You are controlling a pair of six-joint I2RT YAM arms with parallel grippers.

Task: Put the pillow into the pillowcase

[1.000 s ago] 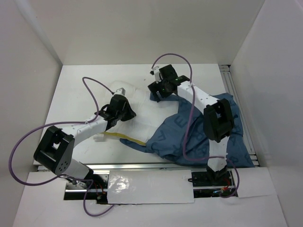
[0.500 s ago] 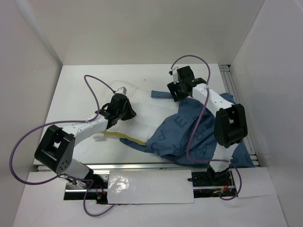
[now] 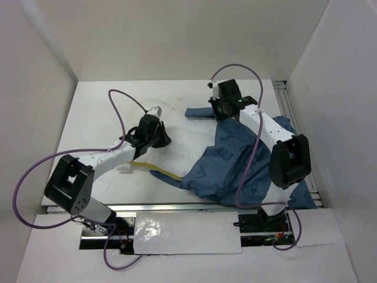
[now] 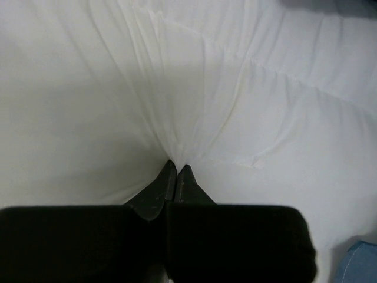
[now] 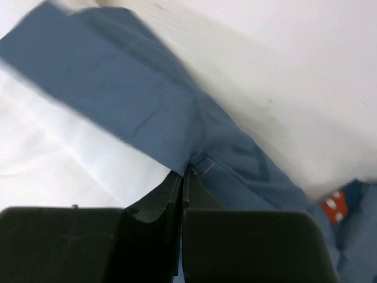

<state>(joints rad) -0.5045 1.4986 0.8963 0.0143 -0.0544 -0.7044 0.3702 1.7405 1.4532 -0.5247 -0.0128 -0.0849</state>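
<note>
The white pillow (image 3: 177, 144) lies in the middle of the table, its yellow piping (image 3: 154, 171) showing at the near edge. Its right part is covered by the dark blue pillowcase (image 3: 235, 168), which spreads to the right. My left gripper (image 3: 158, 137) is shut on a pinch of the pillow (image 4: 235, 88) fabric, which gathers into folds at the fingertips (image 4: 177, 171). My right gripper (image 3: 219, 112) is shut on the pillowcase (image 5: 141, 100) hem at the far edge, and a blue strip (image 3: 199, 113) stretches left from it.
White walls enclose the table on three sides. An aluminium rail (image 3: 294, 112) runs along the right edge. Purple cables (image 3: 123, 106) loop above both arms. The arm bases sit at the near edge.
My right gripper has swung right and a little up, and shut on the pillowcase's far hem. The left gripper has kept its hold on the pillow and barely moved.
</note>
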